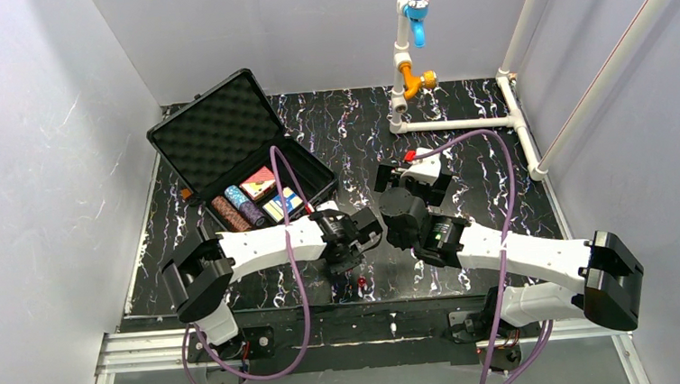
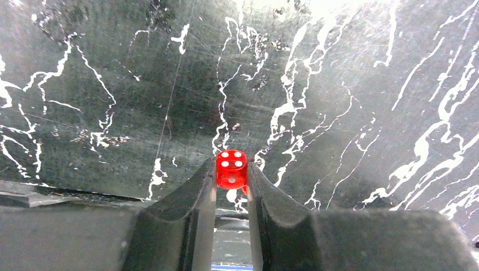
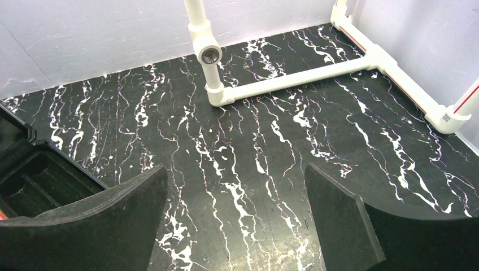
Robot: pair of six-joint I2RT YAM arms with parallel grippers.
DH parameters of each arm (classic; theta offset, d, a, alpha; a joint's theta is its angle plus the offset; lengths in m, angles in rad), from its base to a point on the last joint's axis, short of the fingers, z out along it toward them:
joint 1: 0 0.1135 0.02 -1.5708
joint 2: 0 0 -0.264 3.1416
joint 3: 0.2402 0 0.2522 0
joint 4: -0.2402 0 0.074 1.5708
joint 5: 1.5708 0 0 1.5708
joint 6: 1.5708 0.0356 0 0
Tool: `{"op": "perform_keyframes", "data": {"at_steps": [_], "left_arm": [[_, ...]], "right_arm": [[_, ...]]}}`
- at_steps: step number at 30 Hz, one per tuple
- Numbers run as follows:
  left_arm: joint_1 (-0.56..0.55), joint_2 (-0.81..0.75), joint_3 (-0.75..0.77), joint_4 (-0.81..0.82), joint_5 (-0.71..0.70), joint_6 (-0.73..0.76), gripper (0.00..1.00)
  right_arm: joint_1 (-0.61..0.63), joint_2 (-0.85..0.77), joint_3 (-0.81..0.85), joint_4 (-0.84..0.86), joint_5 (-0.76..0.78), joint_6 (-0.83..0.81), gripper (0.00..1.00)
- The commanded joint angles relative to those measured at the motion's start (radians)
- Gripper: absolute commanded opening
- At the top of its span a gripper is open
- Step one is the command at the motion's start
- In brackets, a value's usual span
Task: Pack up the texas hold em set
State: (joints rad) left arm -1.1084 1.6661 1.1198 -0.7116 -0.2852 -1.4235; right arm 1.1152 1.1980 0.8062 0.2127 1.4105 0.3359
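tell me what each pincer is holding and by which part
The left pincer holds a small red die, pinched by two opposite side faces. The right pincer stands open and holds nothing.

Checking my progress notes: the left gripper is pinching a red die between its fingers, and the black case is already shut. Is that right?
Not quite. The black case stands open, its foam-lined lid tilted back, as the top external view shows. The left gripper is indeed pinching a red die.
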Motion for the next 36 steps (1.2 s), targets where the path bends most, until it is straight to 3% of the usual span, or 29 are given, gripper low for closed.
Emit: {"op": "perform_keyframes", "data": {"at_steps": [1,11,19,27,31,36], "left_arm": [[-0.002,-0.075,-0.008,-0.06,-0.097,0.034,0.0],[-0.002,-0.137,0.0,-0.126,-0.187,0.119,0.0],[-0.002,-0.294,-0.056,-0.12,-0.279,0.234,0.0],[0.031,-0.366,-0.071,-0.108,-0.285,0.308,0.0],[0.033,-0.353,-0.017,-0.127,-0.32,0.326,0.0],[0.033,-0.27,0.146,-0.342,-0.413,0.198,0.0]], "right_arm": [[0.01,-0.024,-0.003,0.06,0.039,0.005,0.98],[0.011,-0.029,-0.007,0.07,0.047,-0.002,0.98],[0.012,-0.032,-0.01,0.078,0.053,-0.007,0.98],[0.014,-0.034,-0.018,0.088,0.046,-0.009,0.98],[0.016,-0.034,-0.018,0.09,0.047,-0.012,0.98],[0.015,-0.032,-0.022,0.104,0.048,-0.022,1.0]]}}
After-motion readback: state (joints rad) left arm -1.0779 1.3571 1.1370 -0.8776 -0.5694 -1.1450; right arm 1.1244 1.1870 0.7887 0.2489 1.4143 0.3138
